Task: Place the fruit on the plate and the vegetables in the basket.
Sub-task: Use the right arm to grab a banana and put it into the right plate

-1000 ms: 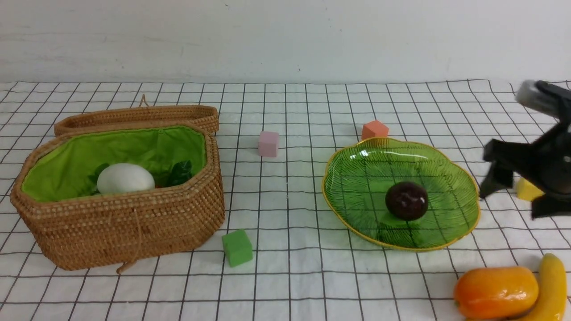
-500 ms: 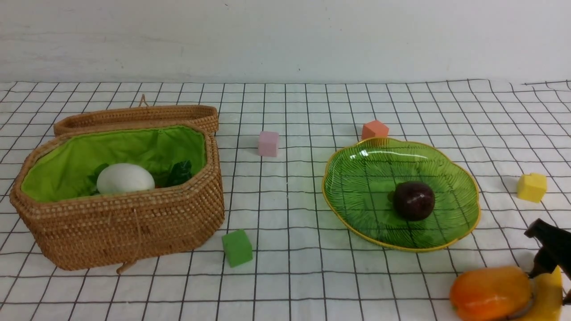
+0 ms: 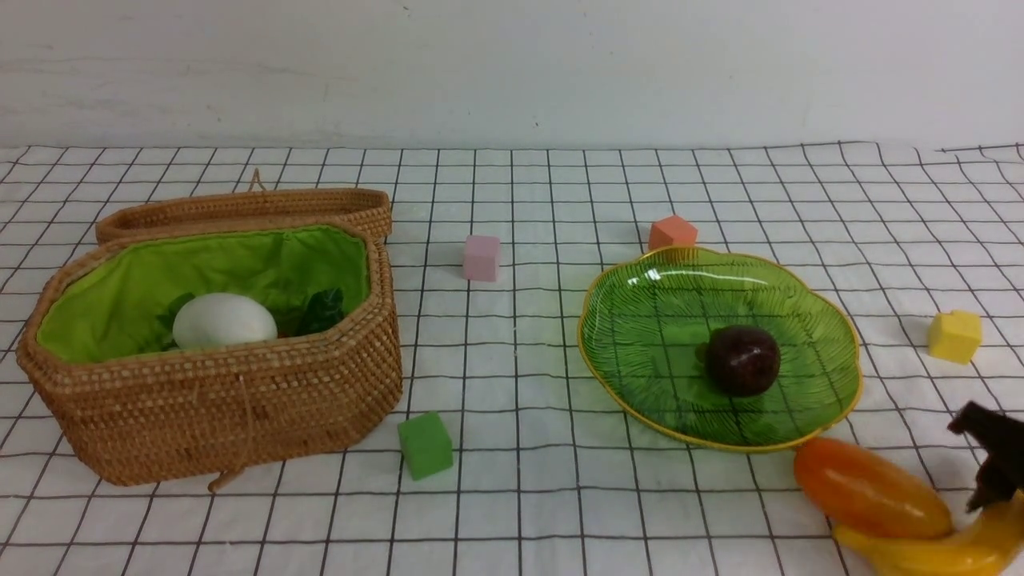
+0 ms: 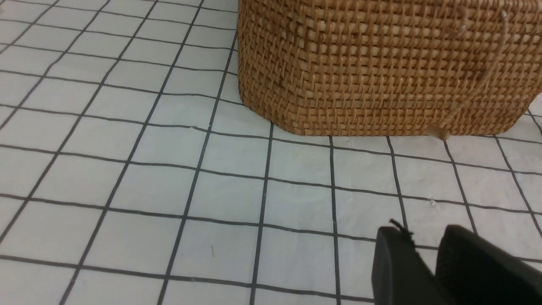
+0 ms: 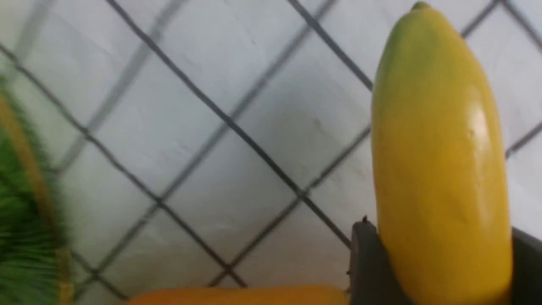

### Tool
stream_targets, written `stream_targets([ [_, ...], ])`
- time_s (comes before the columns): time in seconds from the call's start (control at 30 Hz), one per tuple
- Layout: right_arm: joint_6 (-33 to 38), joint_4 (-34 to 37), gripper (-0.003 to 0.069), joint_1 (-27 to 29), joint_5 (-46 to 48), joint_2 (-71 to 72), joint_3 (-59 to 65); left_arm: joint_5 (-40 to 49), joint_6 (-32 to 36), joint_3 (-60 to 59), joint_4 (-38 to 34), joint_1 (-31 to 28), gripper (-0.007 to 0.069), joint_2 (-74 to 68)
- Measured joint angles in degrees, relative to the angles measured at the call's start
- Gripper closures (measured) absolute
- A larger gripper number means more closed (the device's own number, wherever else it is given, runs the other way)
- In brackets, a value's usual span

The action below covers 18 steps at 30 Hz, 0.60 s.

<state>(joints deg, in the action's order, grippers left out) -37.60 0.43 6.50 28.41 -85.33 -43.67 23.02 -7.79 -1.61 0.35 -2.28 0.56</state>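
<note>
Shifted since half a second ago: mango, then level at the near right edge, now tilted, upper end just beside the rim of the plate, lower end against the banana, itself swung round to lie beneath it; dark round fruit unmoved in the dish. Far left: left gripper low over the checked cloth, near the wall of the basket, fingers slightly apart, holding nothing. Basket open, lid laid back behind it, white radish and dark green leaves inside on the green lining. Green cube just off the basket's near right corner; pink cube farther back; orange cube just behind the plate. Yellow cube well apart to the plate's right. Right gripper at the right edge, fingers clamped on either side of the banana.
</note>
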Motion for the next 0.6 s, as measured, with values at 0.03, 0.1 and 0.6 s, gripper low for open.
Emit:
stream_targets([
  [0.03,0.00,-0.43,0.0319,0.00,0.00,0.79,-0.52,0.00,0.00,0.00,0.00,0.00,0.0476,0.00],
  [0.1,0.08,-1.67,0.0319,0.00,0.00,5.29,-4.45,0.00,0.00,0.00,0.00,0.00,0.0476,0.00],
  [0.6,34.90,9.11,0.0319,-7.72,7.10,-4.76,-28.90,0.00,0.00,0.00,0.00,0.00,0.0459,0.00],
])
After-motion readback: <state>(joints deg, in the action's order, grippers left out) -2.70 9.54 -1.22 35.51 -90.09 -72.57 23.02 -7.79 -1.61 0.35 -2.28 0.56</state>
